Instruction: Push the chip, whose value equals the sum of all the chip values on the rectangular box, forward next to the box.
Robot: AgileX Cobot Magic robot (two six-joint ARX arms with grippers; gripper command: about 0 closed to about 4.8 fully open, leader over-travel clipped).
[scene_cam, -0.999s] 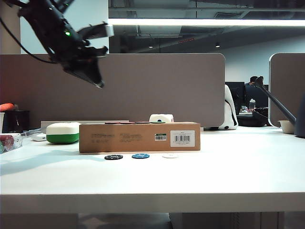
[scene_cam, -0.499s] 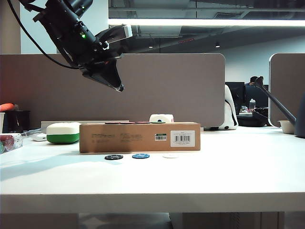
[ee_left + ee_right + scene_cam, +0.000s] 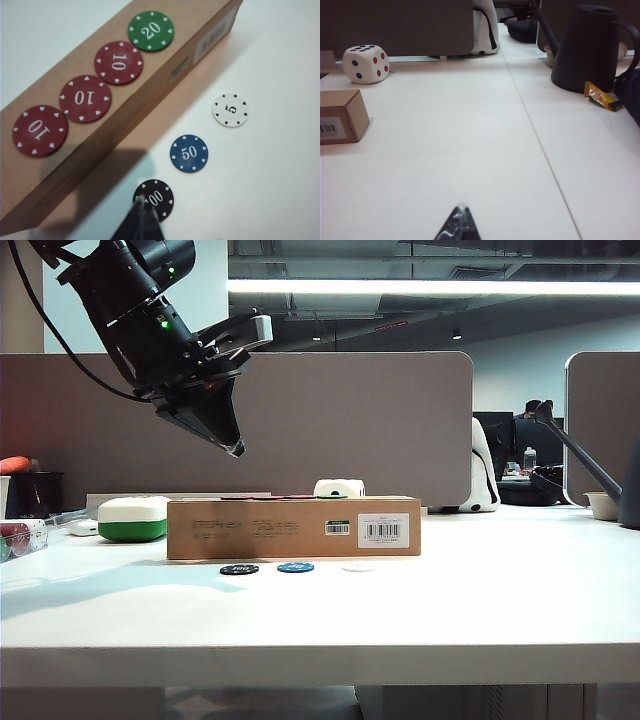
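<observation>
The blue chip (image 3: 189,153), marked 50, lies on the table in front of the rectangular box (image 3: 115,127), between a black 100 chip (image 3: 155,199) and a white 5 chip (image 3: 230,109). On the box top sit three maroon 10 chips (image 3: 85,98) and a green 20 chip (image 3: 150,30). In the exterior view the blue chip (image 3: 295,567) rests just before the box (image 3: 290,528). My left gripper (image 3: 236,447) hangs high above the box's left part, shut and empty; in its wrist view its tip (image 3: 145,207) overlaps the black chip. My right gripper (image 3: 461,207) is shut over bare table.
A white-and-green case (image 3: 132,518) stands left of the box, and a white die (image 3: 366,63) behind it. A black kettle (image 3: 587,47) and a snack wrapper (image 3: 601,96) are at the far right. A grey partition backs the table.
The left arm swung right over the box, then dropped a little and drew slightly back left. Chips and box have not moved.
</observation>
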